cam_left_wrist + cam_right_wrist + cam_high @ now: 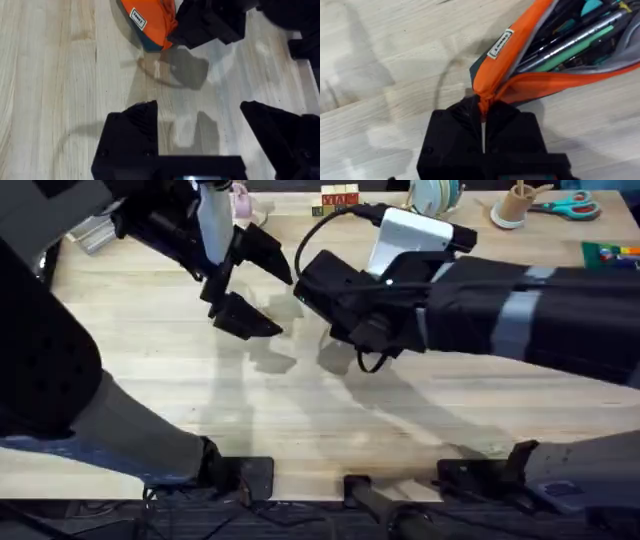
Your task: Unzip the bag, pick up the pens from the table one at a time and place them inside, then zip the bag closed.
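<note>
Pens (570,45) sit inside the pouch (530,82); our right gripper (482,117) pinches its end; left gripper (200,135) hangs apart; next, we zip.

Light wooden tabletop (300,410) with plank lines, orange bag (150,20) lying on it, teal scissors (565,207) at the far edge, small red blocks (338,197) well left of them
</note>
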Available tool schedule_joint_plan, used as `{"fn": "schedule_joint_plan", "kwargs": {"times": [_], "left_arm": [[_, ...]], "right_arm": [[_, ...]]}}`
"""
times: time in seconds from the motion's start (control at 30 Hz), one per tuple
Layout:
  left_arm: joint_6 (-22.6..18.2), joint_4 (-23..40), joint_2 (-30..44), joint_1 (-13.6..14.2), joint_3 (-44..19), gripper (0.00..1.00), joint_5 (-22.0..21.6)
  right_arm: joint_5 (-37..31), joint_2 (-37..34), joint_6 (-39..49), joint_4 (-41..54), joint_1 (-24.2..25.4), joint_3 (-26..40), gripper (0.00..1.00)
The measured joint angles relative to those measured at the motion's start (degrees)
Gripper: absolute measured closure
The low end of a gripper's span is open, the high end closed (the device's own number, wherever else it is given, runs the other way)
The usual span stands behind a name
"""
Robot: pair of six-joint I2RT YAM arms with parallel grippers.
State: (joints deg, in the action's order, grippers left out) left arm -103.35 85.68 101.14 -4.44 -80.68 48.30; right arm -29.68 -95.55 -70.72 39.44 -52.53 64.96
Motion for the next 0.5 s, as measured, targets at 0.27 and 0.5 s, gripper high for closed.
{"fn": "schedule_joint_plan", "kwargs": {"times": [0.27, 0.5], "left_arm": [[0.0, 0.0, 0.0, 0.0, 0.0, 0.005, 0.0], [0.0, 0.0, 0.0, 0.0, 0.0, 0.006, 0.0]], "right_arm": [[1.2, 6.3, 0.0, 0.1, 0.3, -0.7, 0.970], [2.1, 11.3, 0.0, -2.8, 1.2, -0.7, 0.970]]}}
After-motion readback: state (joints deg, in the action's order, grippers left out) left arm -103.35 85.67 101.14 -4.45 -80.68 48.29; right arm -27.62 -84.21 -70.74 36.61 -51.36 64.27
